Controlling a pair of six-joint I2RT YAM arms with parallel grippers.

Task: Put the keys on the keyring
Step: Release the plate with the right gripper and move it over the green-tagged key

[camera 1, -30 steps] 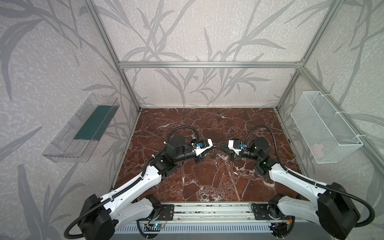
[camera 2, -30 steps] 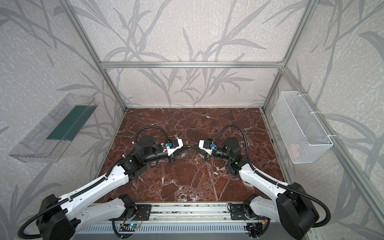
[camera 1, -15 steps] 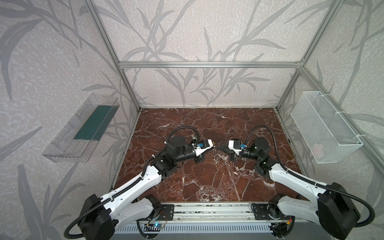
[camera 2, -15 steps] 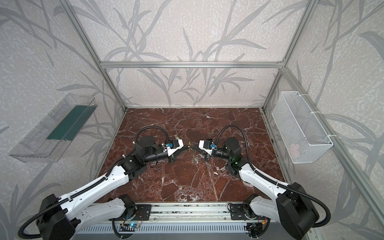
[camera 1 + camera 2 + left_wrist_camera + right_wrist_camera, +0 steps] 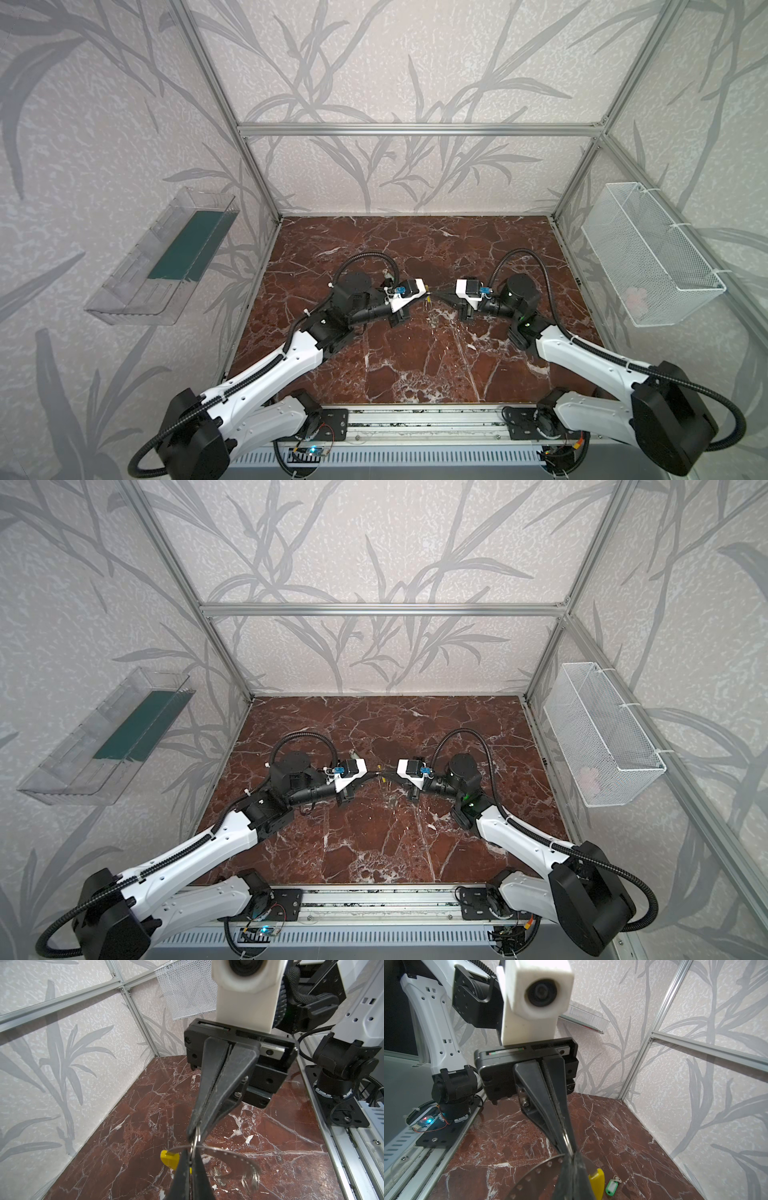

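The keyring [image 5: 228, 1154] is a thin grey band with small holes and a yellow sleeve [image 5: 169, 1158]. It hangs above the marble floor where both grippers meet tip to tip. My left gripper [image 5: 190, 1154] is shut on it, and so is my right gripper [image 5: 572, 1155] from the opposite side. A thin metal edge shows between the fingertips. In both top views the left gripper [image 5: 427, 293] and right gripper [image 5: 437, 294] touch at mid-floor. One of the keys, with a mint green head [image 5: 611, 1185], lies on the floor beyond the yellow sleeve [image 5: 597, 1180]. It shows as a pale speck [image 5: 387, 272] behind the left gripper.
A white wire basket [image 5: 648, 257] hangs on the right wall. On the left wall hangs a clear plastic tray [image 5: 166, 257]. The arms' mounting rail [image 5: 415, 419] runs along the front edge of the marble floor [image 5: 415, 357].
My left gripper's jaws have closed the last small gap onto the keyring. Neither arm has visibly shifted, and the right gripper stays shut.
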